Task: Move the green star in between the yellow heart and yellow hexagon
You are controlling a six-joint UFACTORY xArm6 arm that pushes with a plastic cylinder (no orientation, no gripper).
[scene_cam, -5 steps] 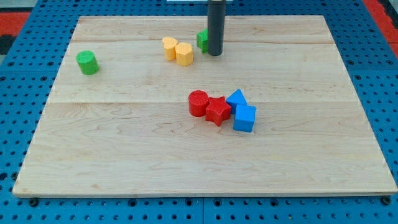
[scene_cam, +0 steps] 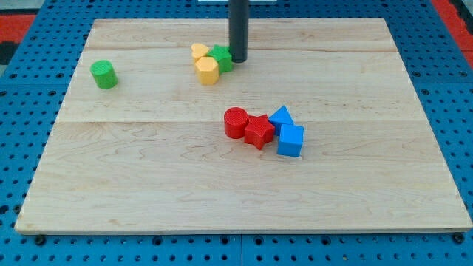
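The green star [scene_cam: 221, 57] lies near the view's top centre, touching both yellow blocks. The yellow heart [scene_cam: 199, 51] is at its upper left and the yellow hexagon [scene_cam: 208, 71] at its lower left. The star sits to the right of the pair, wedged partly into the gap between them. My tip [scene_cam: 238, 60] is the lower end of the dark rod, right against the star's right side.
A green cylinder [scene_cam: 104, 74] stands alone at the view's left. A red cylinder [scene_cam: 236, 123], a red star [scene_cam: 259, 131], a blue triangular block [scene_cam: 281, 117] and a blue cube [scene_cam: 290, 140] cluster mid-board. The wooden board [scene_cam: 148, 185] sits on blue pegboard.
My tip moved left, pushing the green star left into the yellow blocks. The yellow hexagon shifted down and left, opening a gap from the heart.
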